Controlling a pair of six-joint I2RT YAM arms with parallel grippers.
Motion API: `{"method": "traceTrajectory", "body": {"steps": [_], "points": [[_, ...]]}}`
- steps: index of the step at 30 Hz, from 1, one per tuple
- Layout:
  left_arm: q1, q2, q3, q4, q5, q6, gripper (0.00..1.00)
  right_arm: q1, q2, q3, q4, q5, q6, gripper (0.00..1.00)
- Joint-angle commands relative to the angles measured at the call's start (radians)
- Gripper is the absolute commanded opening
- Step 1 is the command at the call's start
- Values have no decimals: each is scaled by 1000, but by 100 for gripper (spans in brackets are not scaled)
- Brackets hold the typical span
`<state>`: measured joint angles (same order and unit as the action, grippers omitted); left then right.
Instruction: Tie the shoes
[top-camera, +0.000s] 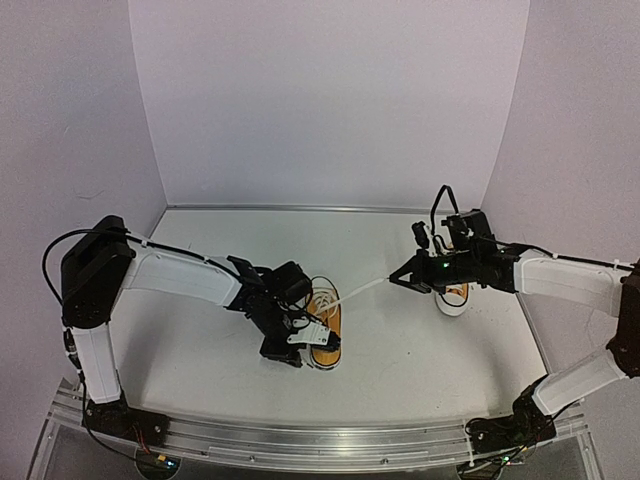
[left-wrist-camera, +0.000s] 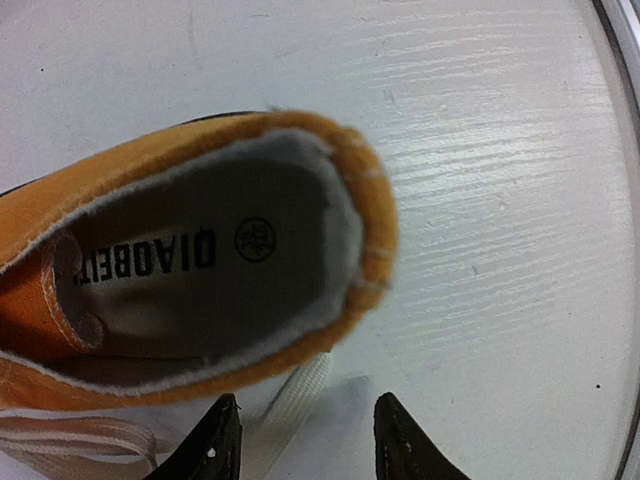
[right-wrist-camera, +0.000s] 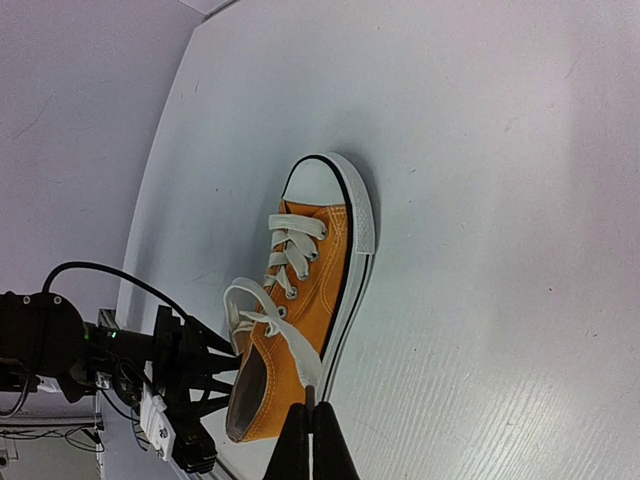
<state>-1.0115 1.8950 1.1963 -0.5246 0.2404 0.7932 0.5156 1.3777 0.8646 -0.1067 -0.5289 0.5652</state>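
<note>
One orange-yellow shoe (top-camera: 326, 322) stands mid-table with its heel toward the near edge. It also shows in the right wrist view (right-wrist-camera: 312, 290). My right gripper (top-camera: 398, 280) is shut on the end of its white lace (top-camera: 362, 291) and holds it stretched out to the right; in the right wrist view the gripper (right-wrist-camera: 310, 425) pinches the lace (right-wrist-camera: 298, 358). My left gripper (top-camera: 298, 348) is open at the heel. In the left wrist view the left gripper (left-wrist-camera: 305, 445) straddles the other lace (left-wrist-camera: 296, 398), which lies flat beside the heel opening (left-wrist-camera: 190, 270). The second shoe (top-camera: 455, 297) lies partly hidden under my right arm.
White walls close in the table at the back and both sides. An aluminium rail (top-camera: 330, 440) runs along the near edge. A black cable (top-camera: 440, 205) loops above my right wrist.
</note>
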Motion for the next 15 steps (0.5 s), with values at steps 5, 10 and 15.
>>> {"method": "traceTrajectory", "body": {"steps": [5,10,15], "points": [[-1,100,91,-101,-39,20,44,-3,-16,-8,4,-10,-13,0],[-7,89,79,-156,-55,-14,30,-2,-29,-18,4,-6,-11,0],[-16,22,53,-186,-82,-60,2,-2,-42,-31,2,-1,-8,0]]}}
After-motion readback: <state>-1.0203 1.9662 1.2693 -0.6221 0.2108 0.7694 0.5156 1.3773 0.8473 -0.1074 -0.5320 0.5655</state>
